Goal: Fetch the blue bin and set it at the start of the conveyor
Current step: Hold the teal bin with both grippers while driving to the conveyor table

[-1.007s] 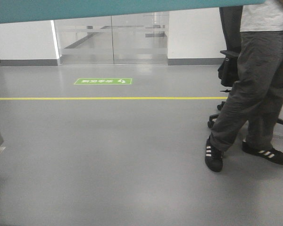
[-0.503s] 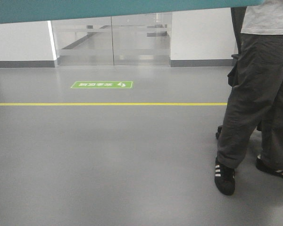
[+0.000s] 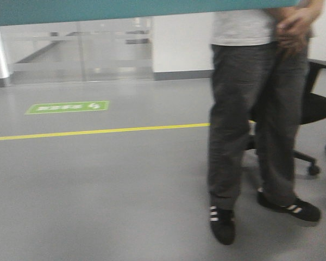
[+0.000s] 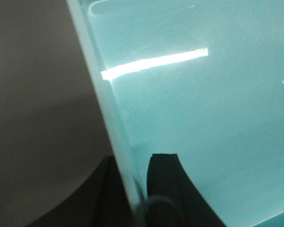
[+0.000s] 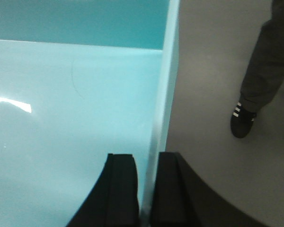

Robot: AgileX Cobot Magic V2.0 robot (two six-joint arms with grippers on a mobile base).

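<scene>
The blue bin (image 3: 125, 10) is a pale aqua tub held up in the air; in the front view only its edge shows, as a band across the top. My left gripper (image 4: 136, 160) is shut on the blue bin's (image 4: 203, 118) left wall, one finger (image 4: 165, 189) inside and one outside. My right gripper (image 5: 146, 157) is shut on the right wall of the blue bin (image 5: 75, 118), again with one finger (image 5: 122, 189) inside. The tub's inside looks empty. The conveyor start is out of view.
A person (image 3: 250, 119) in grey trousers and black shoes stands close ahead on the right, with a black office chair (image 3: 315, 109) behind them. The grey floor carries a yellow line (image 3: 98, 131) and a green sign (image 3: 68, 107). Glass doors (image 3: 76, 49) are at the back.
The front view has swung right: the green sign and doors slid left, and the person now stands nearer the middle. Both grippers still hold the bin.
</scene>
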